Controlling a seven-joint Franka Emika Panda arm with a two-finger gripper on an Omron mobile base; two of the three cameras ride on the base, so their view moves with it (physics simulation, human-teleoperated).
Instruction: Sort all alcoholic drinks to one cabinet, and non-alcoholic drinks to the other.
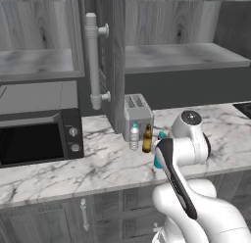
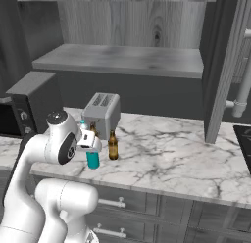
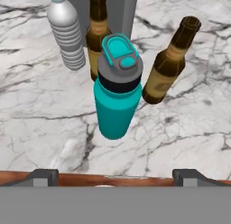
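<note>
In the left base view the gripper (image 1: 158, 150) is masked by the robot's own wrist near the water bottle (image 1: 134, 137) and a beer bottle (image 1: 147, 138) before the toaster (image 1: 137, 113). In the right base view it hovers over the teal flask (image 2: 92, 158), fingers indistinct. In the hand view its spread tips (image 3: 41, 177) straddle the upright flask (image 3: 116, 94), beer bottles behind and beside; likely the reach-to-grasp step, calling for a descent around the body.

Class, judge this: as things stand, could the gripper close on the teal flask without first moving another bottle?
Probably yes. The open gripper faces the teal flask, which stands nearest with bare counter before it; both beer bottles and the water bottle sit behind.
</note>
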